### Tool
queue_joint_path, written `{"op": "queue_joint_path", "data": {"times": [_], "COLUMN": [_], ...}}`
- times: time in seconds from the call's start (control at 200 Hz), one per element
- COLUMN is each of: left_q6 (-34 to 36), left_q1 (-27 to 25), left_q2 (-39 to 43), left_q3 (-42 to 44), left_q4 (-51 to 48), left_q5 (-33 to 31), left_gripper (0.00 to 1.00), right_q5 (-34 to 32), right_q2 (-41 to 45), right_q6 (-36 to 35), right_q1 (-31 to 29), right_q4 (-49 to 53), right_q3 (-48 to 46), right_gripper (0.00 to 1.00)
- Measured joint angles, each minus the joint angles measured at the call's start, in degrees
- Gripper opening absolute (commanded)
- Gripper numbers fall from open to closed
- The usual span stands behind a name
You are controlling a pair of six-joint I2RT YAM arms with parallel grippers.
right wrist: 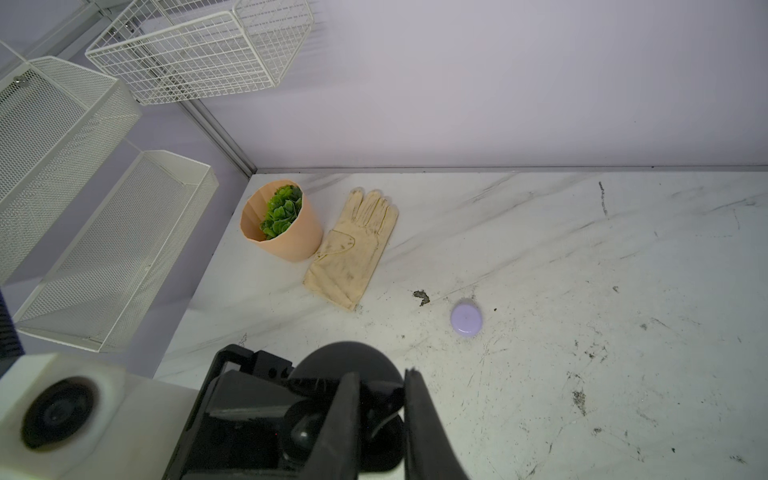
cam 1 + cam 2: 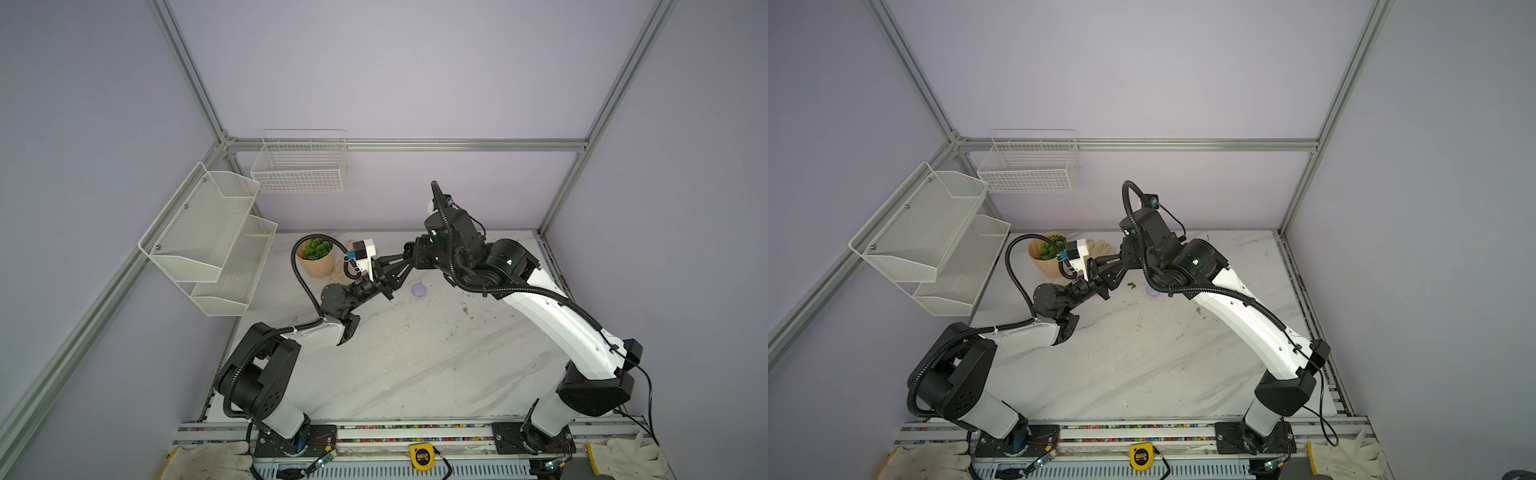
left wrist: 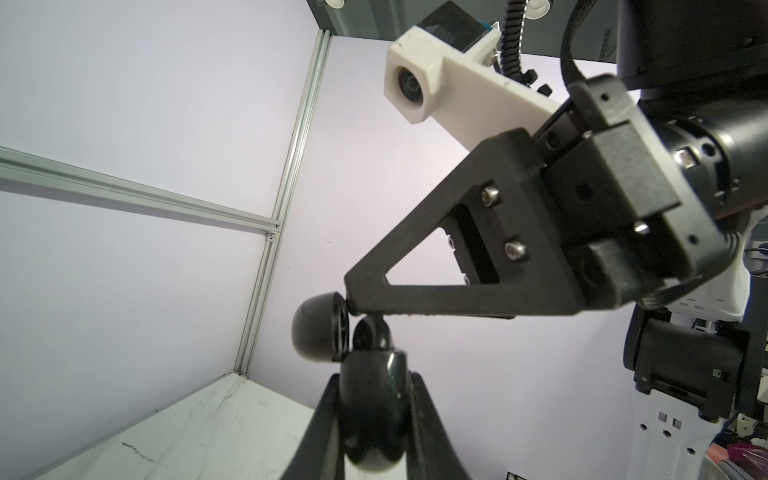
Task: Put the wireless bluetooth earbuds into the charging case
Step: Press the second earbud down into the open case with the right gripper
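Left gripper [image 3: 374, 378]: fingers [image 3: 322, 428] clamp the black charging case [image 3: 374, 424], lid [image 3: 316, 332] open, above the table [image 2: 415, 365]. Right gripper [image 1: 382, 376]: fingers [image 1: 422, 415] pinch a small dark piece, seemingly a black earbud [image 1: 384, 395], at its mouth. Risk: tilted stem jams, earbud drops. Left wrist view lacks the lilac case [image 1: 466, 318], plain in right wrist view.

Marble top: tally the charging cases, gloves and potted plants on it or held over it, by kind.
Charging cases: 2, lilac case and black case
Cream glove: 1
Potted plant: 1
Total: 4
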State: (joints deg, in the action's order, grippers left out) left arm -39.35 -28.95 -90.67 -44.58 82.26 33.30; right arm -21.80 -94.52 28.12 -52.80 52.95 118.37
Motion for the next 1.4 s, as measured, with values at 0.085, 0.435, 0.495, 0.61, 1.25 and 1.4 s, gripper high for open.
{"op": "queue_joint_path", "data": {"times": [0.085, 0.435, 0.495, 0.61, 1.25, 1.4], "left_q6": [0.0, 0.2, 0.2, 0.2, 1.5, 2.0], "left_q1": [0.0, 0.0, 0.0, 0.0, 0.1, 0.0], "left_q2": [0.0, 0.1, 0.2, 0.5, 1.4, 1.4], "left_q3": [0.0, 0.0, 0.0, 0.0, 0.0, 0.0], "left_q4": [0.0, 0.0, 0.0, 0.0, -1.5, -1.1], "left_q5": [0.0, -0.2, -0.2, -0.4, -0.8, -0.8], "left_gripper": [0.00, 0.00, 0.00, 0.00, 0.00, 0.00], "right_q5": [0.2, 0.6, 0.8, 1.0, 1.4, 1.7], "right_q2": [0.0, 0.0, -0.1, -0.6, -0.6, -0.7], "right_q6": [0.2, 0.8, 0.9, 1.0, 2.2, 2.3], "right_q1": [0.0, 0.0, 0.0, 0.0, 0.1, 0.1], "right_q4": [-0.1, -0.8, -0.7, -0.4, -0.9, -0.3], "right_q3": [0.0, -0.2, 0.2, 1.6, 0.9, 1.8], "right_gripper": [0.13, 0.13, 0.13, 0.13, 0.13, 0.13]}}
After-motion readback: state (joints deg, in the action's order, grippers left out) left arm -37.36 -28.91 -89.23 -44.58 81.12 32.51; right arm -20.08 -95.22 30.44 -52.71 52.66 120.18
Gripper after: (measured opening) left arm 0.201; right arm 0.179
